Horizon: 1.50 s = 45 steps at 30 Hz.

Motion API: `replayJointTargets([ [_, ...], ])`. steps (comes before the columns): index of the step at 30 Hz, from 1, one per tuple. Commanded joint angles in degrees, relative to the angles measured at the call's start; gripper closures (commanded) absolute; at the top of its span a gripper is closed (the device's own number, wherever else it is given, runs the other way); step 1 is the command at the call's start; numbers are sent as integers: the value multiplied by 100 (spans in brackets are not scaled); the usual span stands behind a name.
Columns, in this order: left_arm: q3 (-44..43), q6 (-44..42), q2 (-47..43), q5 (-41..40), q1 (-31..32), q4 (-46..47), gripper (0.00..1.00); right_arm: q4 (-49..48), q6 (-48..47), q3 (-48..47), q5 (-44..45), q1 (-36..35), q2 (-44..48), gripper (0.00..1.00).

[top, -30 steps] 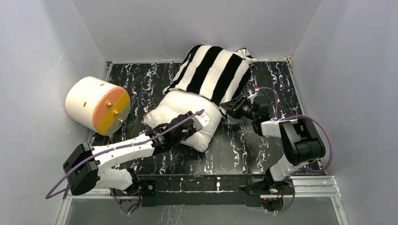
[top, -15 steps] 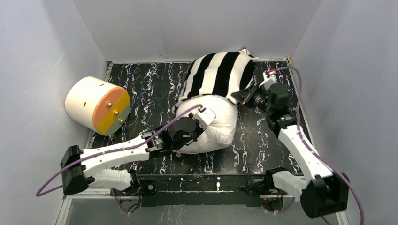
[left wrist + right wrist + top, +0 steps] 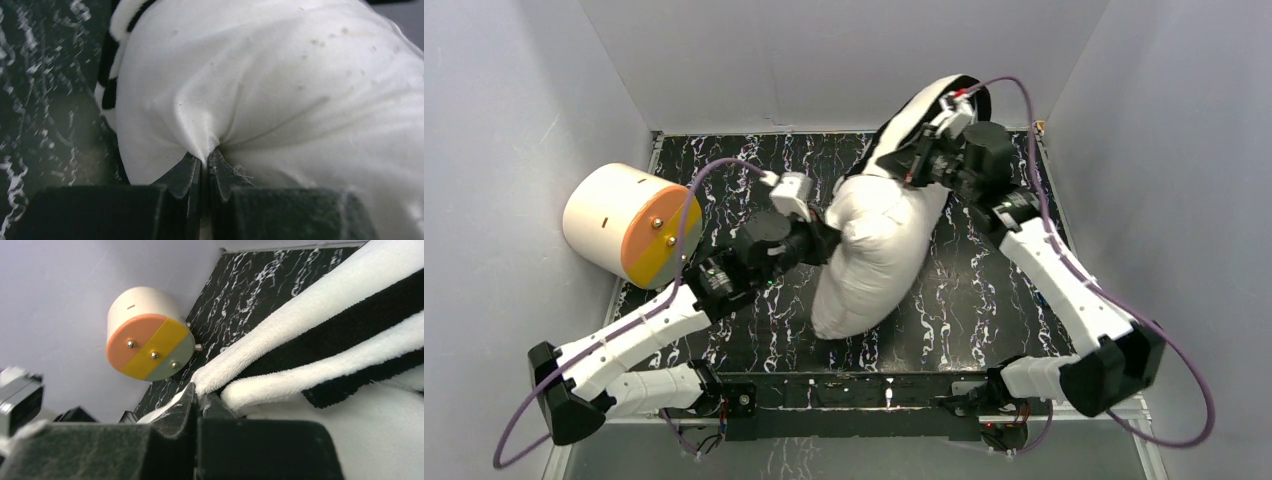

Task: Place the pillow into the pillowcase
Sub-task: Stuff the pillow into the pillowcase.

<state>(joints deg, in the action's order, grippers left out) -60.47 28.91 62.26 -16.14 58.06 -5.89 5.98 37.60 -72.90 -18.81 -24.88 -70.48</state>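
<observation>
Over the marbled tabletop [image 3: 964, 300], left claw [image 3: 205, 161] pinches the pillow's [image 3: 280, 90] side; right claw [image 3: 198, 393] clamps the pillowcase [image 3: 330, 322] hem.

Left wrist view: pillow [image 3: 280, 90] is running off the top and right edges beyond the jaws. Pillowcase [image 3: 109, 92] is showing only as a striped sliver left of the jaws. A pinched fold is disappearing between the left gripper [image 3: 205, 161] tips.

Right wrist view: stripes are running out of frame right of the right gripper [image 3: 199, 396] jaws. A blurred grey block [image 3: 17, 392] (identity unclear) is being cropped far left of them.

Top view: that gripper's body is covering the case mouth, so insertion depth is reading as undetermined.
</observation>
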Motion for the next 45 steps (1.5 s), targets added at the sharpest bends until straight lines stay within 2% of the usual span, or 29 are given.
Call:
replayJointTargets([
  [1, 641, 1620, -480, 746, -1533, -3, 100, -921, 48, -459, -100, -847, -741, 93],
  [4, 1175, 2176, -534, 1824, -2558, 105, 100, -1195, -135, -502, -69, -933, -1617, 87],
  [6, 1433, 2364, -516, 2463, -3114, 222, 100, -1062, -535, -771, -56, -971, -2124, 77],
  [8, 1508, 2366, -459, 2711, -3419, 110, 93, -803, -931, -1108, -130, -989, -2475, 68],
  [10, 1504, 2223, -383, 2852, -3595, 21, 93, -457, -1381, -1427, -186, -990, -2652, 60],
  [12, 1502, 2183, -292, 3049, -3773, 61, 100, -203, -1881, -1547, -132, -992, -2608, 50],
  [18, 1339, 1951, -60, 3174, -3968, 32, 100, -168, -3346, -950, 863, -976, -1293, 32],
  [22, 1117, 1715, -69, 3003, -3969, -179, 100, -503, -4243, -153, 1713, -853, -514, 31],
  [28, 1024, 1553, -27, 2836, -4008, -318, 100, -311, -4738, 298, 1821, -214, -328, 35],
  [32, 1045, 1490, 99, 2831, -4090, -349, 100, -250, -4643, 740, 1419, 229, -73, 36],
  [36, 1104, 1501, 185, 3012, -4204, -279, 100, -326, -4450, 1184, 1062, 265, 274, 40],
  [38, 1129, 1573, 181, 3081, -4233, -223, 100, -105, -4094, 1114, 1080, 270, 270, 40],
  [41, 1140, 1590, 239, 3105, -4282, -211, 100, 938, -2846, 538, 2092, 273, 251, 29],
  [42, 1128, 1563, 273, 3081, -4300, -241, 100, 1119, -2604, 397, 2156, 272, 316, 26],
  [44, 1152, 1511, 326, 3038, -4343, -265, 100, 1062, -2494, 441, 2063, 268, 577, 24],
  [45, 1190, 1512, 338, 3030, -4361, -239, 100, 938, -2735, 598, 1940, 271, 745, 24],
])
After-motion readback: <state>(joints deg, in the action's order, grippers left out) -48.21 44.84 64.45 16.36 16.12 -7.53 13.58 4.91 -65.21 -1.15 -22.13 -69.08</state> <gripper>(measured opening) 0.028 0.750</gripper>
